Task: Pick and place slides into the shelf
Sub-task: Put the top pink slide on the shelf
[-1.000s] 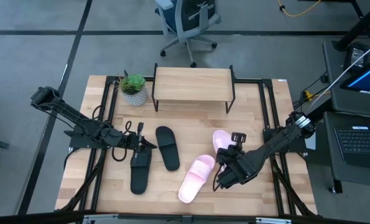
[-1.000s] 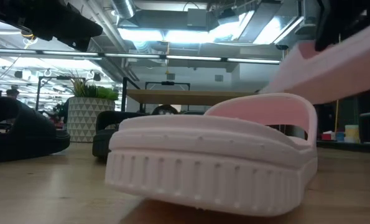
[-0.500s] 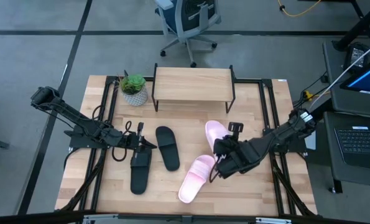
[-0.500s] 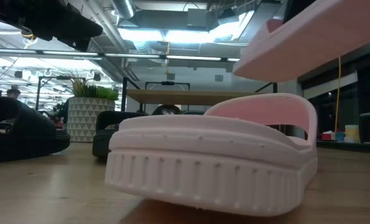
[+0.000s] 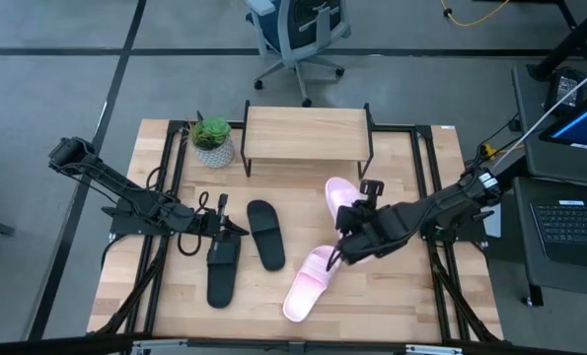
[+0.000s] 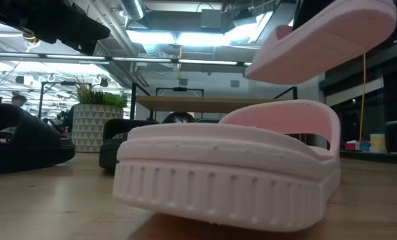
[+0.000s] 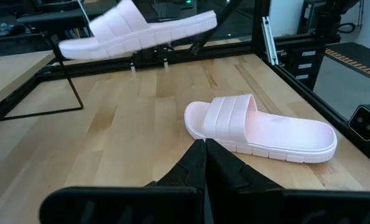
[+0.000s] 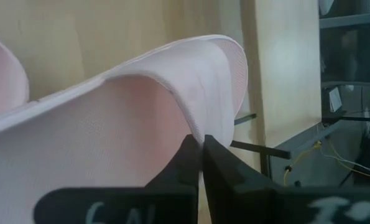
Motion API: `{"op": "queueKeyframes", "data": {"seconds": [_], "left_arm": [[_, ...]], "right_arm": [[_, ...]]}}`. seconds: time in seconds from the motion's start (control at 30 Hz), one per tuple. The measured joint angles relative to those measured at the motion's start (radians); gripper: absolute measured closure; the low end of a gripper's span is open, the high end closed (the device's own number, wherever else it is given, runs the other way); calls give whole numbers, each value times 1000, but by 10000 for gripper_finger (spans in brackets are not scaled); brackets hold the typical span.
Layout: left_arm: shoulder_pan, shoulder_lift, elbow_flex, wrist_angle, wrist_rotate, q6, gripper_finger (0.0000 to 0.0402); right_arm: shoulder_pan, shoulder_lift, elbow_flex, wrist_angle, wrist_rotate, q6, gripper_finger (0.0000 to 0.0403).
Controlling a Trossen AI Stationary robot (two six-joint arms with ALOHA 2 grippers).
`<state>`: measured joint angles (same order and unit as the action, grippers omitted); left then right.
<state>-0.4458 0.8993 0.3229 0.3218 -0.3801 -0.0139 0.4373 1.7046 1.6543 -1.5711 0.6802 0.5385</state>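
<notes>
- Right gripper (image 5: 355, 225): jaws closed on the strap of a pink slide (image 5: 338, 200), which hangs clear of the tabletop (image 5: 402, 296). In the right wrist view the two dark fingers (image 8: 200, 163) pinch the strap's edge with almost no gap between them.
- Raised pink slide: held over the right half of the tabletop, between the shelf (image 5: 307, 133) and the near edge, its sole tilted in the low view (image 6: 318, 37).
- Second pink slide (image 5: 310, 283): flat on the tabletop toward the near edge, just below the raised one.
- Left gripper (image 5: 226, 230): jaws pressed together, empty, over the left half of the tabletop, just above a black slide (image 5: 221, 270).
- Second black slide (image 5: 264, 234): flat near the tabletop's centre, just beside the left gripper.
- Shelf: stands at the far edge, with a potted plant (image 5: 212, 141) beside it toward the far left corner.
</notes>
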Motion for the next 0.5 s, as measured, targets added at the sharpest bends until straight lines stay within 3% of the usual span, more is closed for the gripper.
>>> {"op": "queueKeyframes", "data": {"seconds": [0.5], "left_arm": [[0,0,0,0,0,0,401]], "right_arm": [[-42,-132,0,0,100,-49,396]]}}
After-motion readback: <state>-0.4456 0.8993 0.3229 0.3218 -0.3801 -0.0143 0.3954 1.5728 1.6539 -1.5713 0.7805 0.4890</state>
